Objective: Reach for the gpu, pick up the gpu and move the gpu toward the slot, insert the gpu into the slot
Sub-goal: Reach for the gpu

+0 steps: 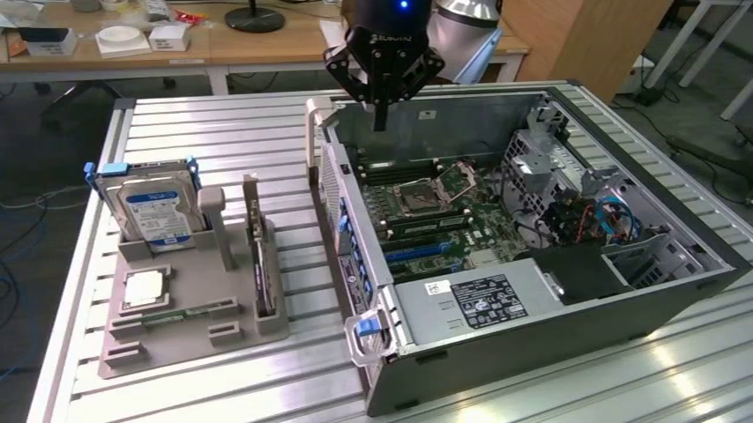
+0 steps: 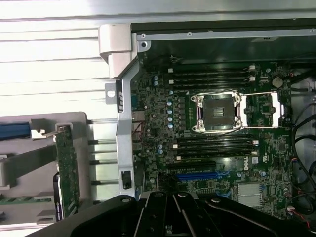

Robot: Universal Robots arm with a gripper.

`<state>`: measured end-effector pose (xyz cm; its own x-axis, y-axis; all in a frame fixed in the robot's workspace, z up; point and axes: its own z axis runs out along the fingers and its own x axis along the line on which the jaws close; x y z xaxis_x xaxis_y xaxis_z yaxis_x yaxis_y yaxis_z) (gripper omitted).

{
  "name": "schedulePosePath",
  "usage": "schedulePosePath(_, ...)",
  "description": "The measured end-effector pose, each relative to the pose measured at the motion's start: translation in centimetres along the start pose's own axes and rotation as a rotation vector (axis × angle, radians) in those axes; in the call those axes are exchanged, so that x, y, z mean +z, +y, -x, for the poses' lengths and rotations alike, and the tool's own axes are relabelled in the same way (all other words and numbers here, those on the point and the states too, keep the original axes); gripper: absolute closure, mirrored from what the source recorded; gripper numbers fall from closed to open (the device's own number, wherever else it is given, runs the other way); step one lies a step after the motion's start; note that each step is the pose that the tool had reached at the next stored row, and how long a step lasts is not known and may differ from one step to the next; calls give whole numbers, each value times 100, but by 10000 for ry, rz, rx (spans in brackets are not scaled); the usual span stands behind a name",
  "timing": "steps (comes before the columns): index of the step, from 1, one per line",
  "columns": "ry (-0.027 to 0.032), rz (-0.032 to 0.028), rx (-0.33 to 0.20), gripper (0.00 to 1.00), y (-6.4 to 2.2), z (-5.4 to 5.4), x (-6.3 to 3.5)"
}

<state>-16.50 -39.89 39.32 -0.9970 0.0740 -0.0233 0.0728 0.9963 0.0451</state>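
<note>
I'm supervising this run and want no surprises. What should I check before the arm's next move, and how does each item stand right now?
1. gpu upright in the gray holder: ok.
2. Claw open for a grasp: not ok, shut and empty.
3. Claw over the gpu: not ok, it hangs above the computer case.
4. Blue slot free of any card: ok.
5. Slot's latch position: cannot tell.

- Bright, even overhead light in the exterior view; shadows are soft.
- Strong glare on the metal table (image 1: 224, 132); its slats wash out to white in the wrist view.
- The computer case (image 1: 471, 119) interior is dimmer, shaded by its walls.
</note>
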Motion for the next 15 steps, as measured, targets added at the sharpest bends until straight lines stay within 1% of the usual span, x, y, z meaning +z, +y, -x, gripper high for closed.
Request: schedulePosePath(15, 0, 0, 1, 90, -7, -99, -2)
